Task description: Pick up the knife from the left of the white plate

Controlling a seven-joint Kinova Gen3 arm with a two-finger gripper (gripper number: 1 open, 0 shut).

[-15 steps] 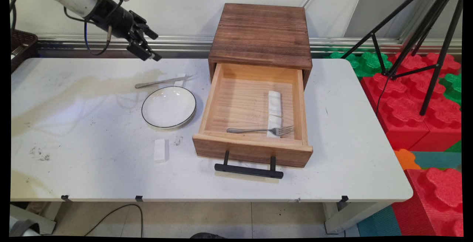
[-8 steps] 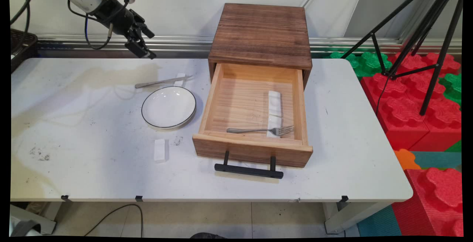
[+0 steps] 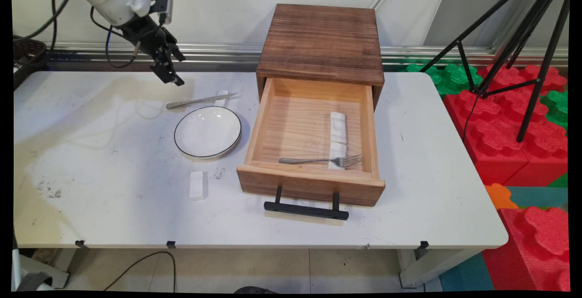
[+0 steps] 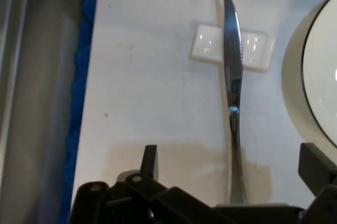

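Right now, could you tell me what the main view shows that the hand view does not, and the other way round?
Only the main view shows the wooden drawer box, its open drawer holding a fork, and a loose white block.

The hand view gives a closer look at the hand's fingers spread open above the knife handle.

Both show the knife resting on a white rest, the plate beside it, and the white table.

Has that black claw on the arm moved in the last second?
Yes. The gripper has swung left and down, away from the wooden drawer box, toward the knife.
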